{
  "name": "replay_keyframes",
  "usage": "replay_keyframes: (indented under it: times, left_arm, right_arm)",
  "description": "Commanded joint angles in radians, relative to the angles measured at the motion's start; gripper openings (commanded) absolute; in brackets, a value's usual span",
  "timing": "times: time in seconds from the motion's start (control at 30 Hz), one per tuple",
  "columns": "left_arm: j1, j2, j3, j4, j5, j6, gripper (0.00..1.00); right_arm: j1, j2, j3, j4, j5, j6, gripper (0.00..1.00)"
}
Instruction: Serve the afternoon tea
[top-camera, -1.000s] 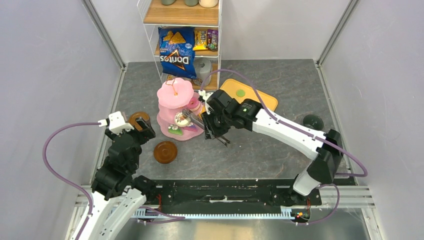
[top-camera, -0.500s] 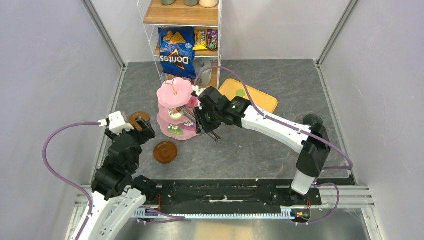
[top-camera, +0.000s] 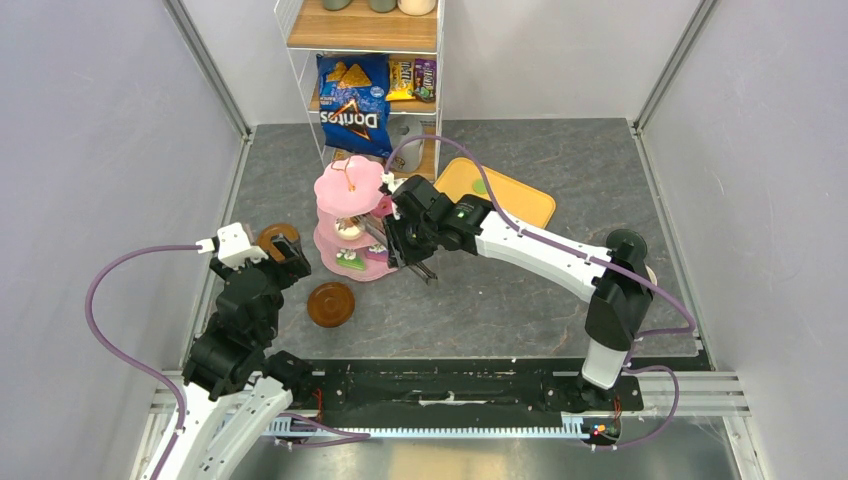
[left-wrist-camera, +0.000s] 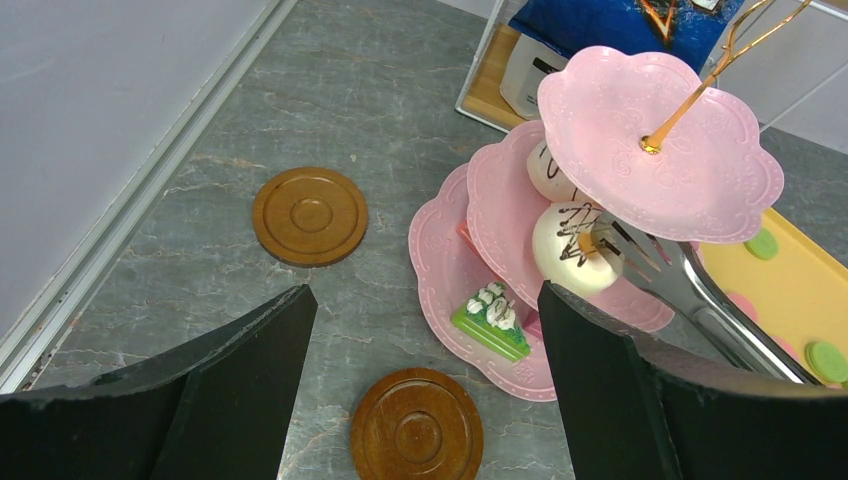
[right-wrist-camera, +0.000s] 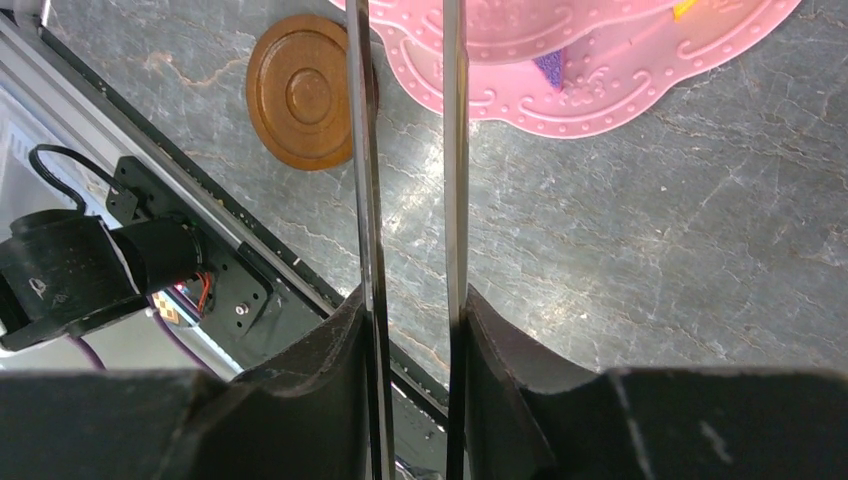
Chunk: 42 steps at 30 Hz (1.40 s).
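By the left wall, my L hand (left-wrist-camera: 420, 300) hangs wide open, holding nothing, over the surface (top-camera: 500, 290). Far saucer (left-wrist-camera: 309, 215) and near saucer (left-wrist-camera: 415, 432) lie just left of the pink stand (left-wrist-camera: 620, 120). A green cake slice (left-wrist-camera: 490, 320) is on the bottom tier, a white iced cake (left-wrist-camera: 560, 250) on the mid tier w/ the tongs (left-wrist-camera: 690, 290) tips at it. My R hand (right-wrist-camera: 410, 300) is clamped on the tongs.

Blue bag (top-camera: 352, 105), shelf unit (top-camera: 350, 35), twelve o'clock in the top view: brand "Doritos" in white, apparently upside down. Packets (top-camera: 413, 78) at its three o'clock: lettering illegible.
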Motion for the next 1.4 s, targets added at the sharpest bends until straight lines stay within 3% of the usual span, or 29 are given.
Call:
replay_keyframes:
  times: [0.0, 0.23, 0.6, 1.1, 1.37]
  left_arm:
    - [0.006, -0.002, -0.003, 0.029, -0.019, -0.021, 0.9]
    - [0.007, -0.004, -0.003, 0.029, -0.019, -0.021, 0.9]
    - [0.006, -0.005, -0.003, 0.028, -0.019, -0.022, 0.9]
    - [0.006, -0.001, -0.003, 0.026, -0.018, -0.022, 0.9]
    - [0.006, 0.002, -0.002, 0.027, -0.015, -0.023, 0.9]
  right_arm:
    - [0.005, 0.005, 0.016, 0.081, 0.015, 0.014, 0.4]
    - [0.006, 0.0, 0.01, 0.083, -0.002, 0.015, 0.46]
    - [0.006, -0.003, 0.002, 0.061, -0.037, 0.013, 0.48]
    - [-0.006, -0.243, -0.108, -0.165, 0.052, -0.098, 0.52]
    - [-0.191, -0.368, -0.198, -0.283, 0.117, -0.146, 0.54]
